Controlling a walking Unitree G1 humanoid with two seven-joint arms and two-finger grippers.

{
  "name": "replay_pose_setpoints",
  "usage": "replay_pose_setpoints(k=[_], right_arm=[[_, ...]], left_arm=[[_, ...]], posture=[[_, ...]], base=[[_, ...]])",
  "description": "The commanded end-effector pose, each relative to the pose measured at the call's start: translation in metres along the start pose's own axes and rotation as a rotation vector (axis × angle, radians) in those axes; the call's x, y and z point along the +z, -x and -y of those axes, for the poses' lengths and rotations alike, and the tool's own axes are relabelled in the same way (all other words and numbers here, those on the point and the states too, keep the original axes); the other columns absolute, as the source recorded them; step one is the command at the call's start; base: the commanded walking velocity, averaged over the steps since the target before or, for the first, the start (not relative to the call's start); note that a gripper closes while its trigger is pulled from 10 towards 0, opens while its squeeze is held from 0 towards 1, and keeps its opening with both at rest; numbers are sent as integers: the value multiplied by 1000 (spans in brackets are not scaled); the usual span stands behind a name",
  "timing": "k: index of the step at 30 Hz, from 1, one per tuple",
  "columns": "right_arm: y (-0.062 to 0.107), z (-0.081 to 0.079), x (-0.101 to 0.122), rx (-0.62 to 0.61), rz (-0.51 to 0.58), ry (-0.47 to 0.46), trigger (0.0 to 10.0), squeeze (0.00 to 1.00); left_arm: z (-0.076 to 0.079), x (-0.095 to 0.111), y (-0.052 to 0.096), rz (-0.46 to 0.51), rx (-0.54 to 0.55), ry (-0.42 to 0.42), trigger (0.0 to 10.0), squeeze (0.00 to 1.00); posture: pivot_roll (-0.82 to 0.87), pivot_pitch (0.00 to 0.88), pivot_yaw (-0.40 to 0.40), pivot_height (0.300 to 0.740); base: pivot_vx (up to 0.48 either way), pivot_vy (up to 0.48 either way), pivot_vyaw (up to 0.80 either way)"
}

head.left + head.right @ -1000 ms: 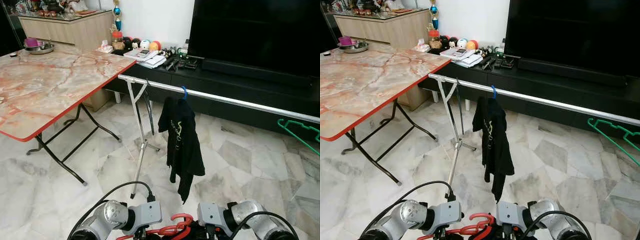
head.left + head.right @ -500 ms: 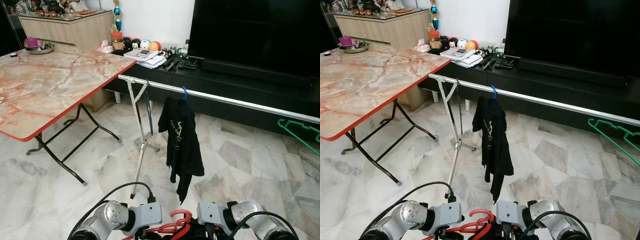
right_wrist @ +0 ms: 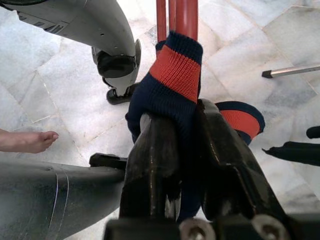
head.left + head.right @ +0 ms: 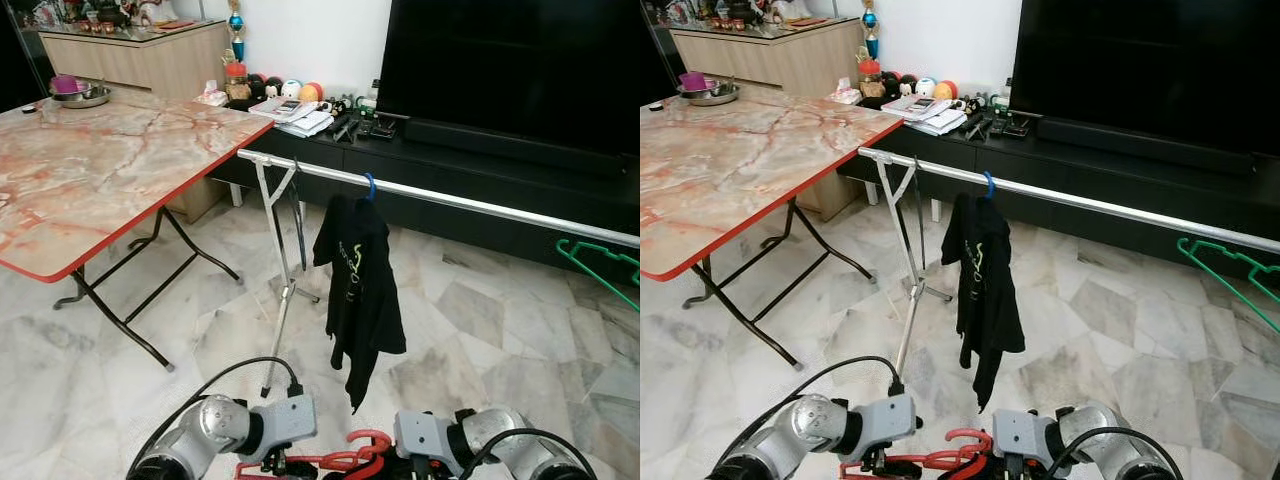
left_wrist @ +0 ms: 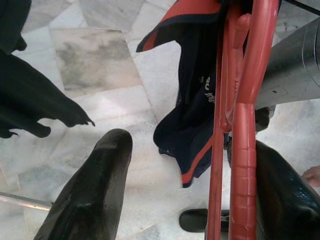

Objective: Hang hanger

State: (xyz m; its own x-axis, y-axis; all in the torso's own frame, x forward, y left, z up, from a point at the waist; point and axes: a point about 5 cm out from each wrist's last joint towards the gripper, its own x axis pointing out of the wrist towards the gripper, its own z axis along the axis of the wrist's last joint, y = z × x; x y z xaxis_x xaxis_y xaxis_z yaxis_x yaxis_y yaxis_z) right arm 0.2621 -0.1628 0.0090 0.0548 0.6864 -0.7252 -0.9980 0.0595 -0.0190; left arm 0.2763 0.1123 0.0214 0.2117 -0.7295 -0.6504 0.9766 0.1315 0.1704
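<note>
Jaws: right gripper (image 3: 175,150) pinching navy-red garment on red hanger (image 4: 345,458); left gripper (image 5: 170,200) spread around hanger bar. Hanger low at 6 o'clock, rail (image 4: 450,198) far at 12, hanging not begun.

Red hanger (image 4: 345,458) + arms about as high as before

Rail (image 4: 1070,198): a silver bar that runs from 10 o'clock to 3 o'clock, on a thin stand (image 4: 908,290).
Black shirt (image 4: 983,290): hangs from the rail on a blue hook, at the centre.
Green hanger (image 4: 1230,272): on the rail at 3 o'clock.
Table (image 4: 730,160): marble top with red edge, at 9 o'clock.
TV (image 4: 1145,70): at 1 o'clock.
Red hanger (image 4: 945,460): at 6 o'clock, between the two silver arms.
</note>
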Motion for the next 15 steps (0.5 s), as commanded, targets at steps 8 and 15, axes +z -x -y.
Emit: replay_pose_setpoints(k=[8,15], right_arm=[[1,-5,-9,22,-47,-6,10000,0],[-1,-5,-8,25,-57,12,10000,0]], left_arm=[[-9,7,3,10,39,11,10000,0],[-2,16,-1,55,-71,23,10000,1000]], posture=[[5,8,-81,740],[7,11,-84,740]], base=[[0,0,0],[0,0,0]])
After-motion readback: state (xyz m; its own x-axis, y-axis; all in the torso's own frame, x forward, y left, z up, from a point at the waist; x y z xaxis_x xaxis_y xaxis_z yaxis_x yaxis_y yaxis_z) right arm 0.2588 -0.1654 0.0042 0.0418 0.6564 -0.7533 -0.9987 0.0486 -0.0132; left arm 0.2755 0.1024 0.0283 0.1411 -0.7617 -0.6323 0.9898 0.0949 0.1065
